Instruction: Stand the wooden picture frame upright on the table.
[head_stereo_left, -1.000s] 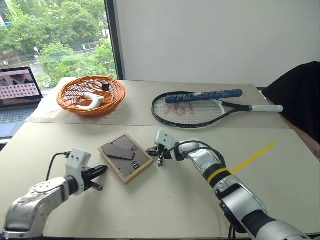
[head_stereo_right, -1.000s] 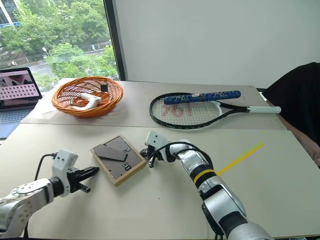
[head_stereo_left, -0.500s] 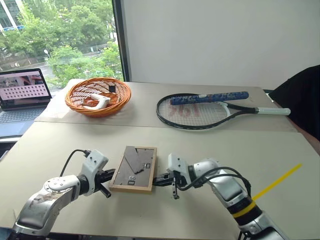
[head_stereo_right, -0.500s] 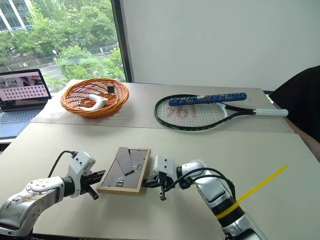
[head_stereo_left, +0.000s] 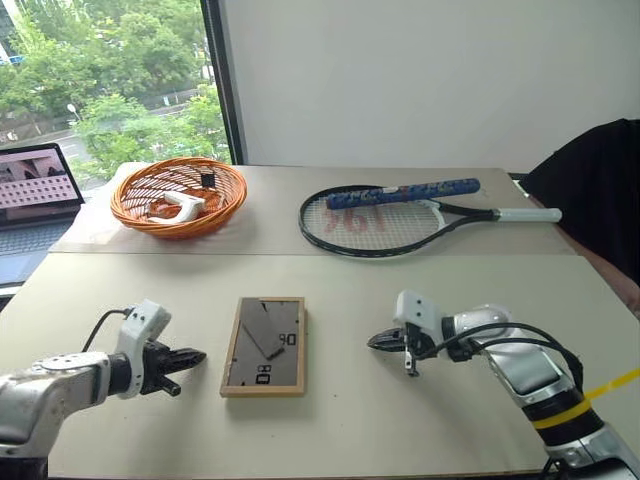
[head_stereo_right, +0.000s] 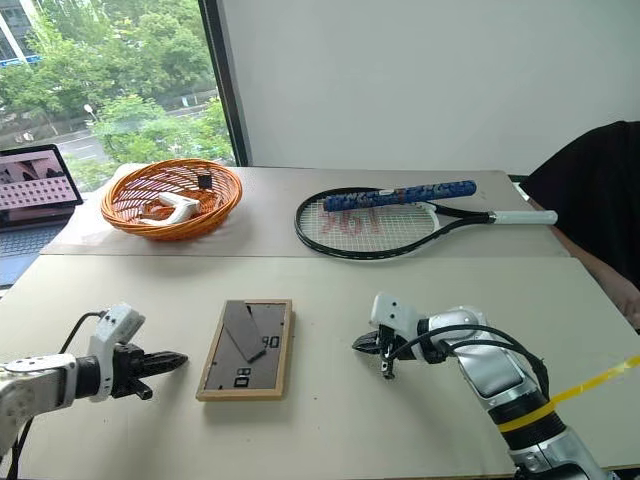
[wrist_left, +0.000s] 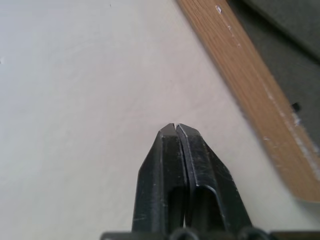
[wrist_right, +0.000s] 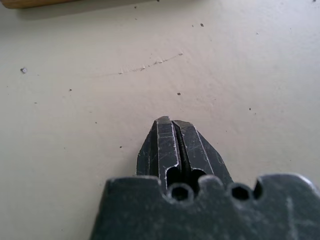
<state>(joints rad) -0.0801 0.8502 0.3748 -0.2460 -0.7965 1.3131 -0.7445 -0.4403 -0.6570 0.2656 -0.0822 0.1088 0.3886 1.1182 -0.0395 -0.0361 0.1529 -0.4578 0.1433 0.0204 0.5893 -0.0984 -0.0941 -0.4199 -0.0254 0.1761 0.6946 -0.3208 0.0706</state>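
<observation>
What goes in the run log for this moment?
picture frame: flat, backboard up | left gripper: shut, apart | right gripper: shut, apart

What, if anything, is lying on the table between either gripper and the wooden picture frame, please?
Nothing visible. The wooden picture frame lies flat, back up, with bare table on both sides. The left gripper and right gripper flank it, both shut and apart from it.

You're looking at what seems an office or lab room set up for testing. A big beige table (head_stereo_left: 420, 290) stands against a plain white wall (head_stereo_left: 400, 80), beside a tall window (head_stereo_left: 110, 80) onto trees and a road. A laptop (head_stereo_left: 35, 190) sits open at the side. A racket (head_stereo_left: 385, 215) and a basket (head_stereo_left: 180, 195) lie about like test props.
</observation>
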